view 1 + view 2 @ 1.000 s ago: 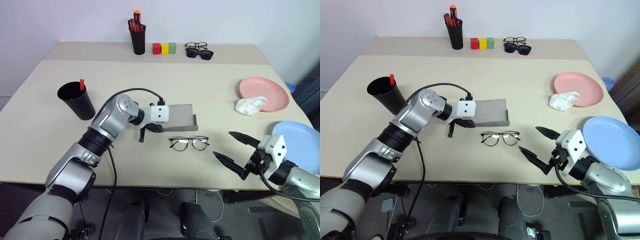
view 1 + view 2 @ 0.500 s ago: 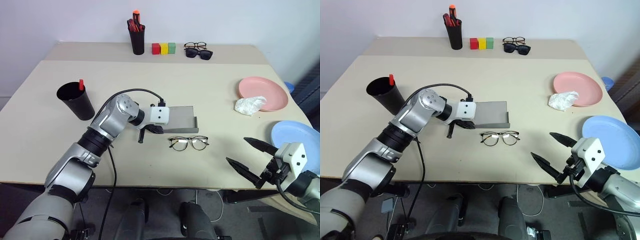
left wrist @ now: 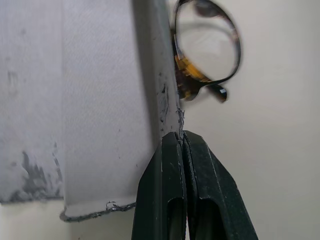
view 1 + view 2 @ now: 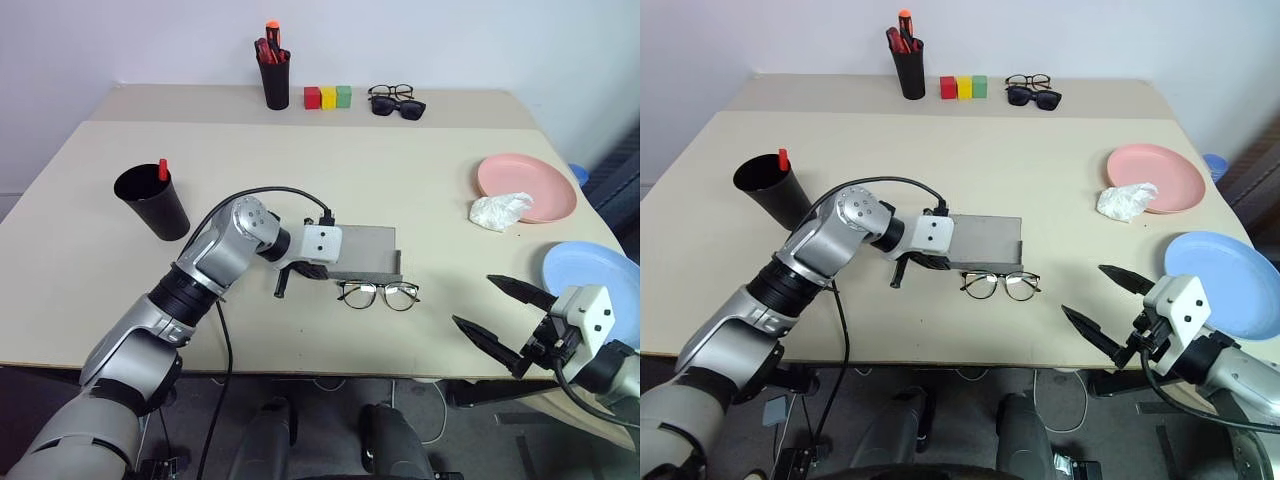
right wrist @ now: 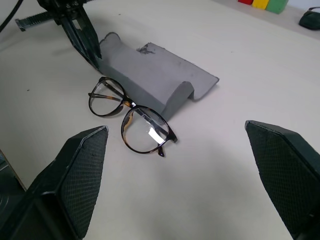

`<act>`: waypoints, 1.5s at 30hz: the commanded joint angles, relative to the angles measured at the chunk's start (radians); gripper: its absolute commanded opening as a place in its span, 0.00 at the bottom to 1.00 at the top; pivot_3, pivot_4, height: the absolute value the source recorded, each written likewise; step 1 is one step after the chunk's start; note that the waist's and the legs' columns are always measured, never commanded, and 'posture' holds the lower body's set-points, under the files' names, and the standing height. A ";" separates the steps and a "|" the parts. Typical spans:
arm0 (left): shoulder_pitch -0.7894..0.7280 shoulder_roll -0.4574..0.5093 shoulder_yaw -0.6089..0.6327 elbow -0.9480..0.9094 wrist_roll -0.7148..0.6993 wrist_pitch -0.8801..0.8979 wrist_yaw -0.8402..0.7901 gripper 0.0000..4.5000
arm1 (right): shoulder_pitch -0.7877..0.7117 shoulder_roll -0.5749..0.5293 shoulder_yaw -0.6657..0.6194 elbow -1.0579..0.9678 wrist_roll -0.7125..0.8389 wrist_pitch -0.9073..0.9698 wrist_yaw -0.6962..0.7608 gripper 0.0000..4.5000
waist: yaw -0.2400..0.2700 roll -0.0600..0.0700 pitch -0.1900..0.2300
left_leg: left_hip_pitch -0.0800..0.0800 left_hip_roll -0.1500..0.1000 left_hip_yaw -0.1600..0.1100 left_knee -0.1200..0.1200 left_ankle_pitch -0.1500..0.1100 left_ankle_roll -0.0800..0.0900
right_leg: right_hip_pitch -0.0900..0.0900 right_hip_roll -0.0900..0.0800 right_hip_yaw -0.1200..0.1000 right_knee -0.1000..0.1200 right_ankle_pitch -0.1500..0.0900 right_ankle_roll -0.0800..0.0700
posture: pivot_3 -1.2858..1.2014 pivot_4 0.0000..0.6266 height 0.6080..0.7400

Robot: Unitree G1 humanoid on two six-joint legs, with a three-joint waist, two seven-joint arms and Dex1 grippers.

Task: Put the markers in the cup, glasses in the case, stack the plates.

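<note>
The grey case (image 4: 362, 253) is pinched at its edge by the closed left tool (image 4: 297, 268) mid-counter (image 4: 420, 170), the glasses (image 4: 378, 294) are lain just before it, touching, while the right tool (image 4: 497, 315) is held wide open, empty, nearby.

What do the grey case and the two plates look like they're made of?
The case looks like a hard shell under matte grey fabric: woven texture, with threads fraying along its edge. The pink plate and blue plate look like matte plastic: flat uniform colour, soft sheen, thin rims. A crumpled white wad rests on the pink one.
</note>
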 commanded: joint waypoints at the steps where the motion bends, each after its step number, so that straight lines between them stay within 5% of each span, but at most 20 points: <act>1: -0.051 -0.002 0.011 0.061 0.022 -0.030 0.033 0.00 | -0.013 -0.013 -0.009 -0.006 0.001 -0.020 0.004 1.00 | 0.000 0.000 0.000 | 0.000 0.000 0.000 0.000 0.000 0.000 | 0.000 0.000 0.000 0.000 -0.001 0.002 | 0.52 0.24 1.00; 14: -0.077 -0.028 0.009 0.121 0.011 -0.087 0.021 0.00 | 0.032 -0.019 -0.044 -0.039 0.015 0.000 0.007 1.00 | 0.000 0.000 0.000 | 0.000 0.000 0.000 0.000 0.000 0.000 | 0.000 0.000 0.000 0.000 -0.001 0.003 | 0.52 0.24 1.00; 17: -0.060 -0.023 0.011 0.088 -0.009 -0.082 -0.009 0.17 | 0.040 -0.020 -0.050 -0.034 0.013 -0.005 0.011 1.00 | 0.000 0.000 0.000 | 0.000 0.000 0.000 0.000 0.000 0.000 | 0.000 0.000 0.000 0.000 -0.002 0.003 | 0.52 0.24 1.00; 23: -0.051 -0.024 0.033 0.066 -0.016 -0.040 0.008 0.80 | 0.037 -0.036 -0.049 -0.021 0.002 -0.008 0.025 1.00 | -0.001 0.000 0.000 | 0.000 0.000 0.000 0.000 0.000 0.000 | 0.000 0.000 0.000 0.000 -0.001 0.002 | 0.52 0.24 1.00; 31: 0.029 0.022 0.164 -0.091 -0.143 -0.037 0.023 0.80 | -0.033 -0.163 0.046 -0.012 -0.044 0.169 -0.024 1.00 | -0.005 0.001 -0.001 | 0.000 0.000 0.000 -0.001 0.000 0.000 | 0.000 0.000 0.000 0.000 0.001 -0.001 | 0.52 0.24 1.00; 41: 0.386 0.300 0.287 -0.260 -0.238 -0.298 -0.045 0.80 | -0.524 -0.320 0.401 0.023 -0.012 0.541 -0.010 1.00 | -0.019 0.004 -0.001 | 0.002 0.001 0.001 -0.001 0.000 0.000 | 0.001 -0.002 0.001 0.000 0.001 -0.002 | 0.52 0.24 1.00; 45: 0.508 0.339 0.309 -0.247 -0.211 -0.451 0.030 0.80 | -0.747 -0.340 0.564 0.087 -0.049 0.649 0.024 1.00 | -0.020 0.004 -0.001 | 0.002 0.001 0.001 -0.002 0.000 0.000 | 0.000 -0.002 0.001 -0.002 0.001 -0.003 | 0.52 0.24 1.00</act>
